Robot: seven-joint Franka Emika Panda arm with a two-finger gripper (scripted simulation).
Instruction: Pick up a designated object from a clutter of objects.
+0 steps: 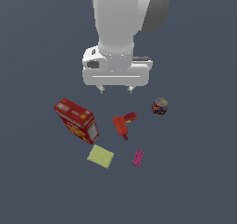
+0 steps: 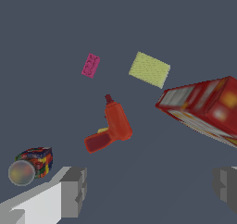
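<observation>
1. The gripper [image 1: 115, 89] hangs above the counter [image 1: 194, 181], jaws spread wide, holding nothing.
2. The magenta brick [image 1: 138, 158] lies flat, just beside the yellow pad [image 1: 101, 156], near the red drill [image 1: 124, 124].

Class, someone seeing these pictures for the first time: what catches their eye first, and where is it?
The big white arm and its open gripper hang over the middle. On the exterior view's left lies the red box, with the red drill at centre. The tiny pink brick sits apart, beside the yellow pad.
</observation>
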